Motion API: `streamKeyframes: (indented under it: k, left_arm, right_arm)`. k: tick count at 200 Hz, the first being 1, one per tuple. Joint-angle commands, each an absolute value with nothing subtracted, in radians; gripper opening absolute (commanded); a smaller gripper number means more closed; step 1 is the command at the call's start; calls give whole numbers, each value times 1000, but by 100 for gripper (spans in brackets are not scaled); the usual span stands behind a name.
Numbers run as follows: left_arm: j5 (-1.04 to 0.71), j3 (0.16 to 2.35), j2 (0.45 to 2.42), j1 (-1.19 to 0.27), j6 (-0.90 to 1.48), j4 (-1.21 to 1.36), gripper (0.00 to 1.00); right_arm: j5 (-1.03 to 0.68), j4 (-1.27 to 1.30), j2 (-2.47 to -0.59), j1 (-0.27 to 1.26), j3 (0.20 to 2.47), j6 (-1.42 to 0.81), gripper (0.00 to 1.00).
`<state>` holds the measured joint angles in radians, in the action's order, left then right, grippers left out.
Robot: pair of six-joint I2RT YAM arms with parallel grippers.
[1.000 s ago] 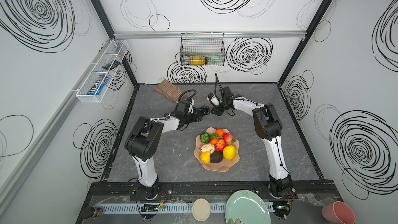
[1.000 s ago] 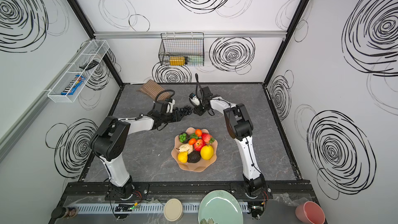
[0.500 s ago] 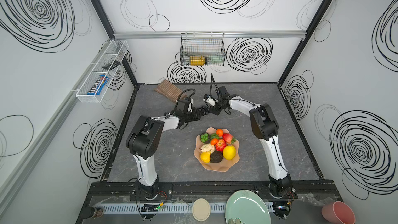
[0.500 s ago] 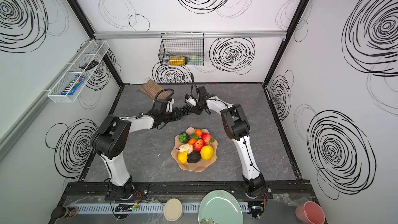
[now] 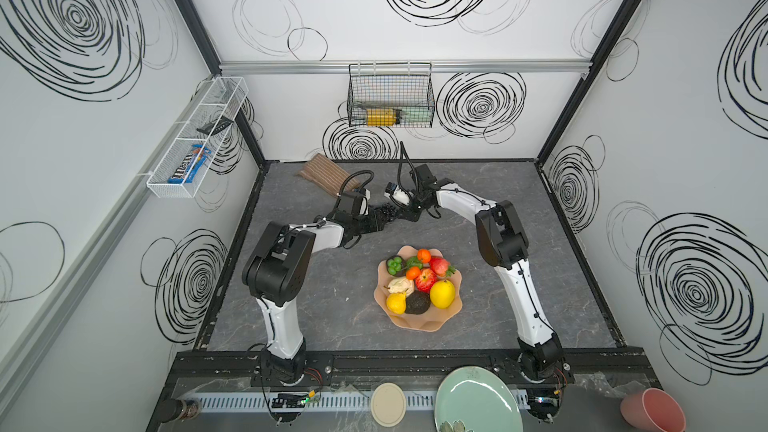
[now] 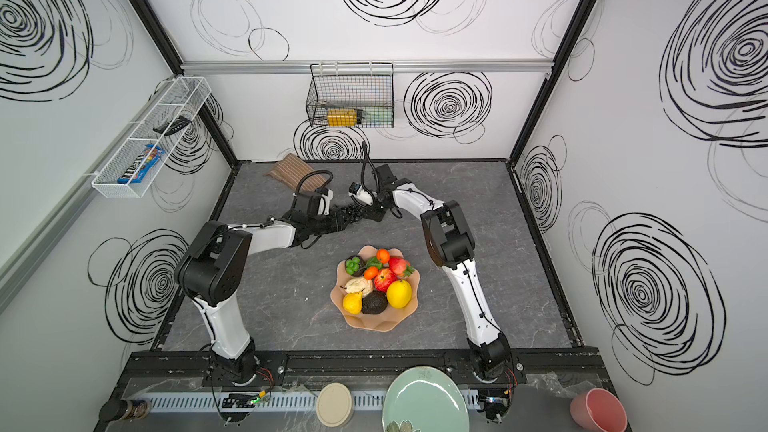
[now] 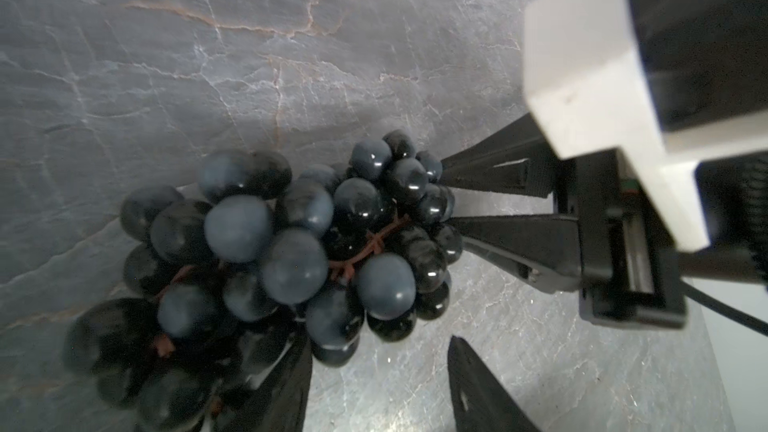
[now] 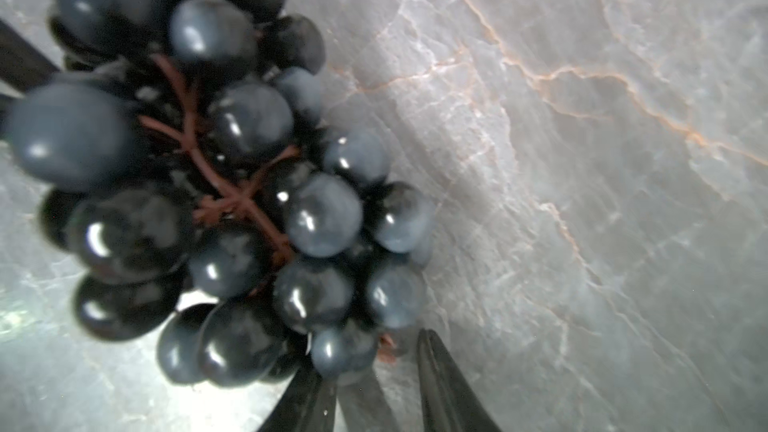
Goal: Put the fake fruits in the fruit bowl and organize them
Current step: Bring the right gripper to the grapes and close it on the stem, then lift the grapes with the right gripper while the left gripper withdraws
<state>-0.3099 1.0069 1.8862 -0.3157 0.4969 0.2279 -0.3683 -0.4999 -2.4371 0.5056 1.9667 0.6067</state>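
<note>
A dark grape bunch (image 5: pixel 384 213) (image 6: pixel 353 213) lies on the table behind the fruit bowl (image 5: pixel 419 324) (image 6: pixel 374 324), with a gripper at each end. My left gripper (image 7: pixel 380 342) (image 5: pixel 378 221) is open; the grape bunch (image 7: pixel 266 251) rests over one of its fingers and bare table shows in the gap. My right gripper (image 8: pixel 374 355) (image 5: pixel 401 214) is open around an end grape and the stem tip of the bunch (image 8: pixel 232 184). Its fingers (image 7: pixel 498 172) show in the left wrist view. The bowl holds a lemon (image 5: pixel 442 293), pear (image 5: pixel 396 303), avocado (image 5: pixel 417 303), apple (image 5: pixel 425 280) and other fruits.
A striped brown pouch (image 5: pixel 324 176) lies at the back left, close behind the left arm. A wire basket (image 5: pixel 390 97) hangs on the back wall. Off the front edge stand a mint plate (image 5: pixel 478 401), a beige lid (image 5: pixel 388 404) and a pink cup (image 5: pixel 652 409).
My right gripper has swung left onto the end of the grape bunch. The left gripper has stayed at the bunch.
</note>
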Motion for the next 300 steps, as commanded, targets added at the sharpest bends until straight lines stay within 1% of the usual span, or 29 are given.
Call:
streamKeyframes:
  k: [1, 21, 58, 79, 99, 119, 138, 163, 193, 233, 276, 300]
  left_arm:
    - [-312, 1017, 1895, -301, 483, 241, 57]
    - [-313, 1013, 1891, -298, 485, 245, 56]
    - [-315, 1003, 1881, -296, 488, 249, 56]
    - [-310, 982, 1853, -293, 495, 260, 56]
    - [-299, 945, 1804, -288, 510, 286, 56]
    - [-284, 893, 1736, -288, 531, 325, 56]
    - [-265, 841, 1672, -294, 544, 357, 57]
    - [-230, 773, 1595, -299, 548, 383, 58]
    - [-209, 689, 1524, -305, 551, 411, 59]
    - [-172, 585, 1412, -321, 544, 436, 59]
    - [-50, 456, 1211, -364, 507, 415, 61]
    - [60, 392, 1090, -418, 478, 391, 64]
  right_arm:
    - [-409, -563, -2477, 534, 1978, 642, 32]
    - [-396, -553, -2481, 538, 1979, 630, 27]
    - [-373, -520, -2468, 538, 1956, 589, 11]
    - [-384, -437, -2397, 531, 1864, 562, 3]
    - [-371, -321, -2295, 525, 1748, 523, 0]
    - [-353, -206, -2187, 524, 1634, 483, 0]
    - [-358, -149, -2117, 523, 1571, 468, 0]
    - [-342, -99, -2064, 523, 1513, 412, 0]
    - [-341, -56, -2019, 524, 1457, 398, 0]
    - [-290, -13, -1939, 536, 1393, 349, 0]
    - [-195, 24, -1833, 579, 1332, 309, 0]
    - [-174, 26, -1783, 596, 1315, 274, 0]
